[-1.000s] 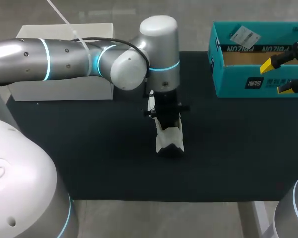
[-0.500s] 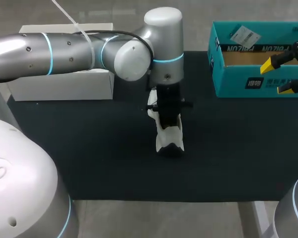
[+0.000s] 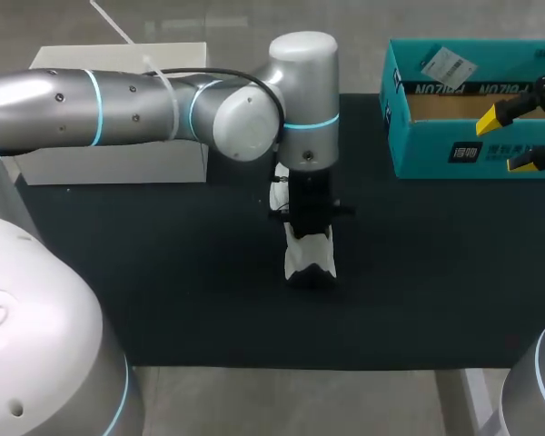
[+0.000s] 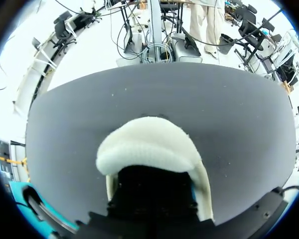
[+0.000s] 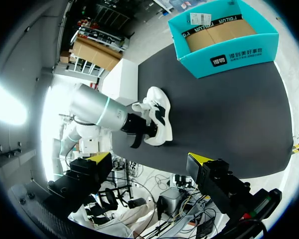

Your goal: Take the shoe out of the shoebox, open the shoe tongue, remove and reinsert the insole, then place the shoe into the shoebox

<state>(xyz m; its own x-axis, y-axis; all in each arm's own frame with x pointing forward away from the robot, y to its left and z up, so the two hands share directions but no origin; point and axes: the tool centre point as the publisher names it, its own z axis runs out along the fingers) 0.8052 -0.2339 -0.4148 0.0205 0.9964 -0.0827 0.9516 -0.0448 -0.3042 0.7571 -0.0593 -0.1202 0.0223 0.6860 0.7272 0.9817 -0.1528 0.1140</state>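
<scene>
Right wrist view shows the whole shoe (image 5: 157,119) on the counter (image 5: 239,114). Head view hides its collar under the left gripper (image 3: 307,218), grip state undeterminable. Right gripper (image 5: 150,163) fingers (image 5: 100,158) released, empty.

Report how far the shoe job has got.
Done: the shoe stands out on the mat, and the shoebox is empty. In hand: the left arm is down at the shoe's opening, so tongue or insole work; no loose insole shows. Left: finish the insole, then box the shoe. The right gripper hangs by the shoebox, jaws open.
</scene>
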